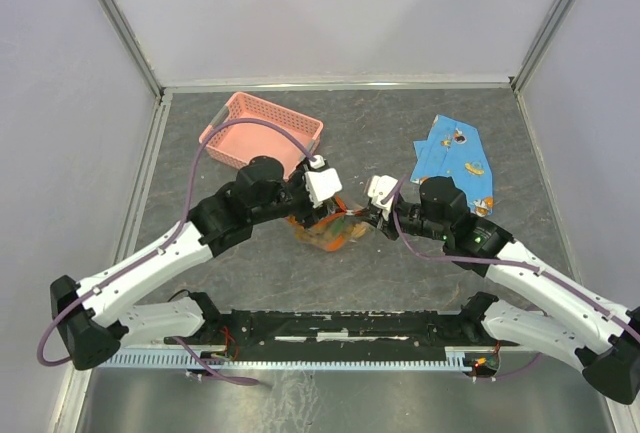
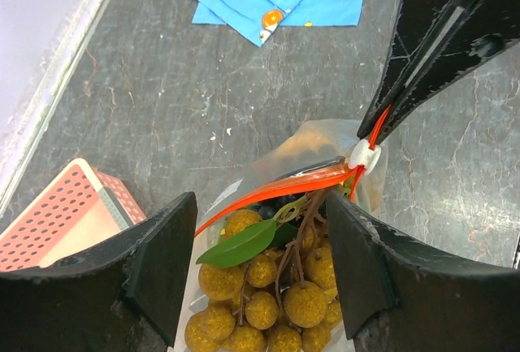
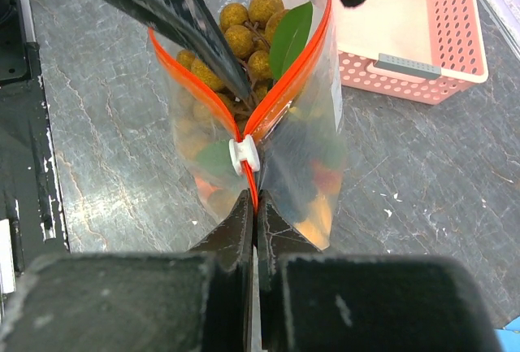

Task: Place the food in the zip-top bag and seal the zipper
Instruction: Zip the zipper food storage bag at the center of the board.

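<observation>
your right gripper (image 3: 253, 220) has its jaws pressed together on the end of the thin red zipper (image 2: 317, 177), just past the white slider (image 3: 244, 155). left gripper (image 2: 260, 214) jaws are spread, straddling the gaping mouth. the crinkly clear zip-top bag (image 3: 313, 165) sits mid-table (image 1: 330, 283) between both grippers, with the knobbly longan bunch (image 2: 272, 303) and its glossy leaf (image 2: 240, 246) inside.

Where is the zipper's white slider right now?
Right wrist view: the white slider sits at the zipper end nearest the right hand, just ahead of its closed grip, with the longan bunch beyond.
</observation>
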Action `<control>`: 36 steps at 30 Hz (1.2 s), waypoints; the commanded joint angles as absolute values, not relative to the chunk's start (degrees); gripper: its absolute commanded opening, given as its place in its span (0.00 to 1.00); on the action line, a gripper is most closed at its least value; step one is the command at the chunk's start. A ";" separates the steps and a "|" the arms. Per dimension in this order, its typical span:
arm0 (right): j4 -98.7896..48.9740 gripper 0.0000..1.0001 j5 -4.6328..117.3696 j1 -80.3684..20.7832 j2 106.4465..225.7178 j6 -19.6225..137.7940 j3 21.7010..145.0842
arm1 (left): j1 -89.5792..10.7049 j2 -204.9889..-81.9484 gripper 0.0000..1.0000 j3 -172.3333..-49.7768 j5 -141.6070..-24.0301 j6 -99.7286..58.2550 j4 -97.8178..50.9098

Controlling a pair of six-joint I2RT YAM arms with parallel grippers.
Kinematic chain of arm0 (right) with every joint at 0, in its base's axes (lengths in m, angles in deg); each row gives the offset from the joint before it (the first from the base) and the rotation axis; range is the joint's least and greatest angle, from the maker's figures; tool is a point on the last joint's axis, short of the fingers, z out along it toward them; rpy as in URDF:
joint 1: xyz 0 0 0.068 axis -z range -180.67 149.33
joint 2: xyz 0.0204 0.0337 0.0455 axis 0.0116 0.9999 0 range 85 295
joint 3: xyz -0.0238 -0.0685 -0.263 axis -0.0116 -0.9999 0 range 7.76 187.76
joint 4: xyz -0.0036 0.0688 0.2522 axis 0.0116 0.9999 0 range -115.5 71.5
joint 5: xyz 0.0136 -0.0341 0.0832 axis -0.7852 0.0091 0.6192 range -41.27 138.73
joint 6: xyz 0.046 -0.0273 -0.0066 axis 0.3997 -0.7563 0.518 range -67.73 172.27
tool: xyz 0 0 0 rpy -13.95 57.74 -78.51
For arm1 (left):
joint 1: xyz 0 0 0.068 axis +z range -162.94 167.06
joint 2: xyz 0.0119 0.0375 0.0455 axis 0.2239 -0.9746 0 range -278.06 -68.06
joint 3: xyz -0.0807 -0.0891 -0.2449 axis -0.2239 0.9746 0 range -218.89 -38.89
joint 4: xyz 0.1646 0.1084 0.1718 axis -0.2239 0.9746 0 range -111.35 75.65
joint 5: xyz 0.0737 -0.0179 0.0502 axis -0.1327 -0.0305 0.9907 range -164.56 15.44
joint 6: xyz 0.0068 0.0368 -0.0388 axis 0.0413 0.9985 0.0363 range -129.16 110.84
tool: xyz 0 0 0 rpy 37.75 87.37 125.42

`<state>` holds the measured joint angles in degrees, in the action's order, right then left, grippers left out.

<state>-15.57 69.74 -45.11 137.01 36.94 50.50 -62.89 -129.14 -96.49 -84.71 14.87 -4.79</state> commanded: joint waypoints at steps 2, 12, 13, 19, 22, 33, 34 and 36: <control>-18.81 0.02 70.94 -44.79 137.02 36.10 53.20 | -62.93 -131.08 0.72 -96.76 -83.53 17.75 -7.24; -19.13 0.02 71.85 -44.79 137.36 36.28 53.41 | -62.94 -133.80 0.74 -95.34 -86.89 21.29 -9.36; -19.20 0.02 72.03 -44.79 137.45 36.35 53.50 | -62.90 -134.12 0.74 -95.17 -87.11 21.20 -10.07; -19.55 0.02 73.16 -44.79 138.21 36.71 53.98 | -62.95 -136.80 0.74 -94.64 -89.45 18.02 -14.70; -19.97 0.02 72.93 -44.81 138.33 36.71 53.99 | -62.95 -138.09 0.74 -94.54 -91.39 16.63 -15.57; -20.52 0.02 68.72 -44.70 138.21 36.54 53.88 | -63.05 -137.43 0.76 -93.41 -88.33 11.65 -17.06; -20.08 0.02 68.16 -44.63 138.04 36.27 53.90 | -63.04 -136.26 0.76 -93.43 -87.21 11.76 -16.85; -19.21 0.02 67.38 -44.32 137.43 35.89 53.82 | -63.02 -133.95 0.77 -93.40 -85.74 12.35 -15.88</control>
